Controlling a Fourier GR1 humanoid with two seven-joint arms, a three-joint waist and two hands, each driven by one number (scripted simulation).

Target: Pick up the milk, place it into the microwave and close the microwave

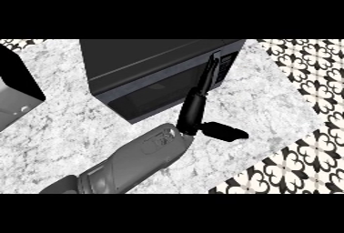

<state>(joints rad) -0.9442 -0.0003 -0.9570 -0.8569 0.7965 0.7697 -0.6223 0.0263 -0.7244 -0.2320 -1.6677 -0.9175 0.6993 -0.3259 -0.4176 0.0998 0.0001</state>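
Note:
The black microwave stands at the back of the marble counter with its dark door flush against the body. My left hand comes in from the lower left on its grey forearm. Its straight fingers lie against the door's right edge, beside the control panel, and the thumb sticks out to the right. The hand is open and holds nothing. No milk shows anywhere in view. My right hand is out of sight.
A black and grey box-shaped object sits at the left edge. The counter's edge runs diagonally at the lower right, with patterned floor tiles beyond it. Bare marble lies in front of the microwave.

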